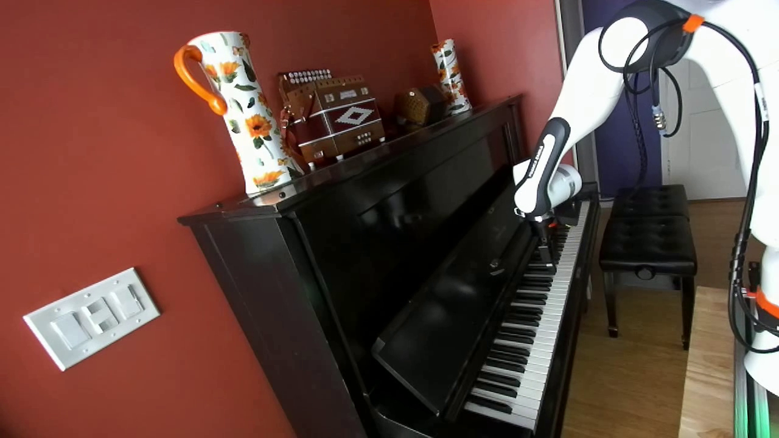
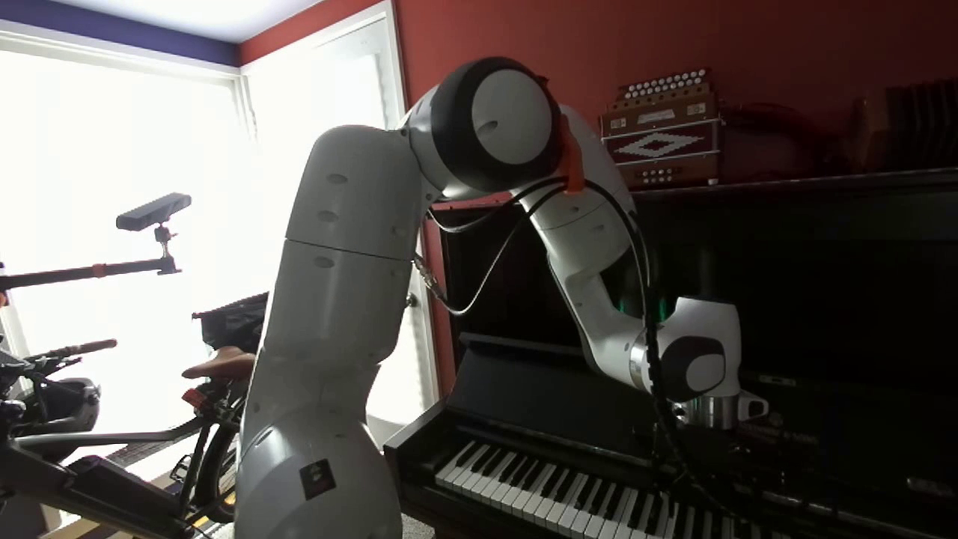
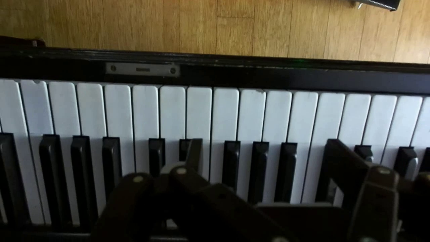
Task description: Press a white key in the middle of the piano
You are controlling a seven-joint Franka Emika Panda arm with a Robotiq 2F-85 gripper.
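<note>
The glossy black piano [image 1: 401, 231] stands against the red wall; it also shows in an exterior view [image 2: 516, 382]. Its long row of white keys [image 1: 551, 322] and black keys runs along the front. In the wrist view the white keys [image 3: 225, 114] span the picture below the front rail. My gripper [image 3: 264, 144] is open and empty, its two dark fingertips several keys apart over the back part of the keys. In an exterior view the gripper [image 1: 548, 261] points down at the keyboard; contact with the keys cannot be told. In an exterior view [image 2: 524, 486] the keys show, but the gripper is lost in shadow.
A black padded bench [image 1: 648, 237] stands in front of the piano. A flowered pitcher [image 1: 243, 115], an accordion [image 1: 347, 121] and a flowered vase [image 1: 450, 76] stand on top. A wooden table edge [image 1: 706, 359] is near the arm's base. A bicycle [image 2: 127, 457] stands by the window.
</note>
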